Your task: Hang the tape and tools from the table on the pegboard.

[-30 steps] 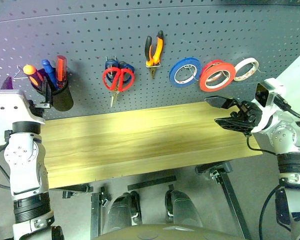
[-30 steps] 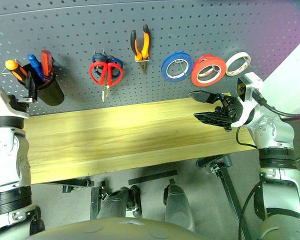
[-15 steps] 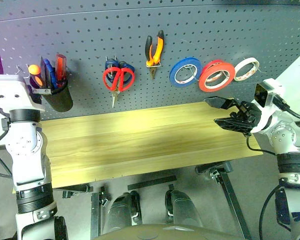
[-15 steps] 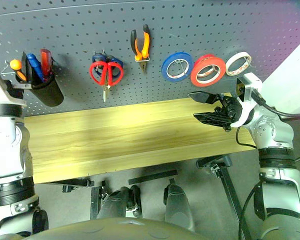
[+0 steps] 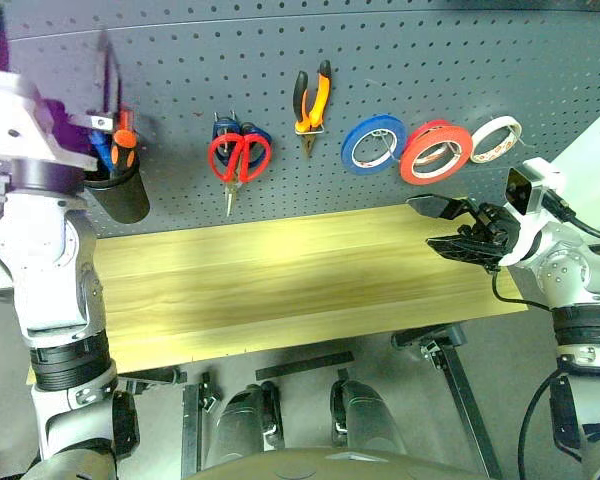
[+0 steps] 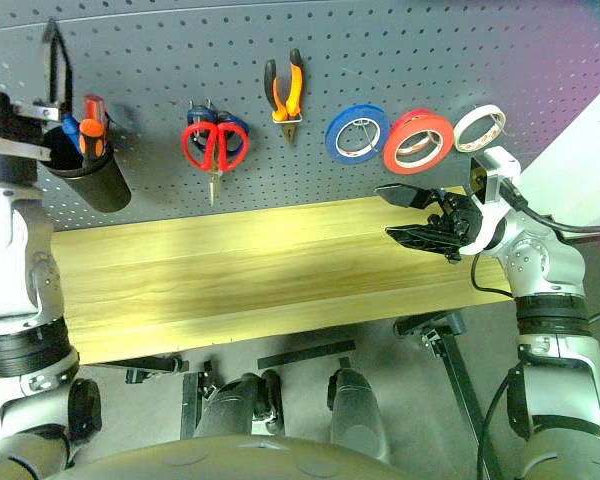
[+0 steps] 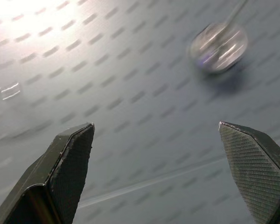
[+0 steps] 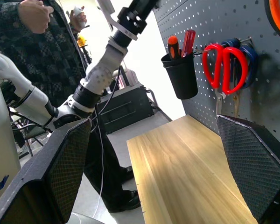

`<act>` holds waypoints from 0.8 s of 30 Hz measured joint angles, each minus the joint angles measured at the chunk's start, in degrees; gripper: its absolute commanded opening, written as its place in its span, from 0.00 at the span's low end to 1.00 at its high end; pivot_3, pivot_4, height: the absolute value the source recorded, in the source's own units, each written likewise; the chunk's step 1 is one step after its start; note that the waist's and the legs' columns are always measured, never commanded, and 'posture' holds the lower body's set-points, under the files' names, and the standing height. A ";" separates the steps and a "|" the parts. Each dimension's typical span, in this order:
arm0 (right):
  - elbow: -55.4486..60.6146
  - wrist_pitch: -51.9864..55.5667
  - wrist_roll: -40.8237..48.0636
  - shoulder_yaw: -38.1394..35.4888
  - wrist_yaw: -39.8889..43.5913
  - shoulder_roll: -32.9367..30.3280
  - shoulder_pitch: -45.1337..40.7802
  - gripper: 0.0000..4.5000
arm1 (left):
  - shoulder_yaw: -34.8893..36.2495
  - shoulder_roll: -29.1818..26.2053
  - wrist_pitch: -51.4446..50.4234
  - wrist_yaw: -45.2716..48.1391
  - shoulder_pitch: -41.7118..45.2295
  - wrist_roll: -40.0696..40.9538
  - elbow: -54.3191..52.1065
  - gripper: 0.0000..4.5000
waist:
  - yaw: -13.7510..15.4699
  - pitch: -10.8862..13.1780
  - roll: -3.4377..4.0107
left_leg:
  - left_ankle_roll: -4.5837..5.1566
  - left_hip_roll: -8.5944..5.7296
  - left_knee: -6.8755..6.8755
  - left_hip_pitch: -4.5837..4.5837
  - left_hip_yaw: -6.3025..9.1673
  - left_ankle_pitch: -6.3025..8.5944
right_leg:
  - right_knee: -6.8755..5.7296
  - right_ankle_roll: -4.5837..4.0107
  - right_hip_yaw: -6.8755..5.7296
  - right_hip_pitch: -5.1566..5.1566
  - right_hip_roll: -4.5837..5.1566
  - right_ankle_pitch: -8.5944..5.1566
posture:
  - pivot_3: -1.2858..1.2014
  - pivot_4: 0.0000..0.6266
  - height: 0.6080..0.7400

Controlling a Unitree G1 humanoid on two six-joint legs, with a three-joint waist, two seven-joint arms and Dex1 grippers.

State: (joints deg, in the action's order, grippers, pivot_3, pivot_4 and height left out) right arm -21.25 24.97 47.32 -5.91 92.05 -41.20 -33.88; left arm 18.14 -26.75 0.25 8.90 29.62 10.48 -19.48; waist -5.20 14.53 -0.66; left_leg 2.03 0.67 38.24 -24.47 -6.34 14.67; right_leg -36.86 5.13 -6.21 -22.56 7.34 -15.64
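Note:
The pegboard (image 5: 430, 60) carries the orange-and-black pliers (image 5: 311, 100), the red-handled scissors (image 5: 239, 157) and the big red tape (image 5: 435, 152). The orange-and-black screwdriver (image 5: 126, 140) stands in a black cup (image 5: 120, 195) hung at the board's left. My left gripper (image 7: 155, 125) is open and empty, raised above that cup and facing the board, one finger (image 6: 52, 55) showing dark against it. Over the right end of the table (image 5: 280, 280), my right gripper (image 5: 425, 222) is open and empty, pointing left.
Blue-handled scissors hang behind the red ones. A blue roll (image 5: 371, 143) and a white roll (image 5: 493, 138) flank the red tape. A wire hook (image 7: 218, 41) sticks out near my left gripper. A person (image 8: 32, 42) stands beyond the table's left end.
My left arm has risen and swung a little right, taking its gripper from beside the black cup to above it. The right arm has not moved.

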 measured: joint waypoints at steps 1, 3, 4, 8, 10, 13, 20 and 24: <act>-0.09 -0.02 0.00 0.00 0.00 0.00 -0.04 1.00 | -0.85 0.14 -1.30 1.19 0.07 1.93 -0.52 0.99 | -0.04 0.00 0.00 | 0.00 0.00 0.00 0.00 0.00 -0.01 | -0.01 0.00 0.00 0.00 -0.01 0.00 | 0.44 0.34 1.00; -0.31 -0.07 0.00 0.00 0.00 0.01 -0.04 1.00 | -2.89 1.05 -4.03 4.08 0.06 6.39 -1.80 0.99 | -0.07 0.00 0.00 | 0.00 0.00 0.02 0.00 0.00 -0.01 | -0.04 0.00 0.00 0.00 -0.01 0.00 | 0.44 0.34 1.00; -0.31 -0.11 0.00 0.00 0.00 0.03 -0.04 1.00 | -4.13 1.13 -5.38 5.55 0.07 8.30 -2.39 0.99 | -0.07 0.00 0.00 | 0.00 0.00 0.03 0.00 0.00 -0.02 | -0.04 0.00 0.00 0.00 -0.01 0.00 | 0.44 0.34 1.00; -0.34 -0.30 -0.04 0.00 0.00 0.30 -0.05 1.00 | -8.15 1.36 -11.11 10.00 0.40 14.42 -4.77 0.99 | -0.12 0.00 0.00 | 0.00 0.00 0.06 0.01 0.00 -0.02 | -0.08 0.01 0.00 0.01 -0.02 0.00 | 0.44 0.33 1.00; -0.35 -0.38 -0.12 0.00 0.00 0.56 -0.12 1.00 | -9.23 2.34 -14.87 11.98 -0.35 19.20 -6.25 0.99 | -0.12 0.00 0.00 | 0.00 0.00 0.07 0.01 0.00 -0.02 | -0.08 0.01 0.00 0.01 -0.02 -0.01 | 0.44 0.33 1.00; -0.46 -0.57 -0.31 -0.01 0.00 0.85 -0.22 1.00 | -10.79 1.52 -20.98 15.78 -4.82 25.68 -8.13 0.99 | -0.34 0.00 0.01 | -0.01 0.01 0.06 0.02 -0.01 -0.03 | -0.11 0.01 0.00 -0.01 -0.04 -0.01 | 0.44 0.31 1.00; -0.57 -1.70 -1.11 -0.06 0.00 2.83 -0.24 1.00 | -11.57 -3.63 -32.66 24.64 -15.63 39.08 -9.90 0.99 | -0.06 -0.05 0.01 | -0.10 0.04 0.14 0.02 0.01 -0.08 | -0.19 0.00 0.00 0.00 -0.08 -0.01 | 0.44 0.27 1.00; -0.73 -2.87 -2.18 -0.06 0.02 4.30 0.05 1.00 | -10.95 -8.77 -35.58 29.95 -21.35 40.23 -8.63 0.99 | -0.21 -0.13 0.04 | -0.13 0.04 0.14 0.02 0.00 -0.09 | -0.21 0.00 0.00 -0.04 -0.12 -0.01 | 0.44 0.23 1.00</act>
State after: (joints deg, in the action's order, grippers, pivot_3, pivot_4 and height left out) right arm -21.98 22.10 45.14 -5.97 92.07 -36.90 -33.83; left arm 7.19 -35.52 -35.33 38.85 8.27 50.71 -28.11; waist -5.41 14.39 -0.61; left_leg 1.90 0.71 38.37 -24.45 -6.35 14.58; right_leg -37.07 5.13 -6.21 -22.59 7.22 -15.66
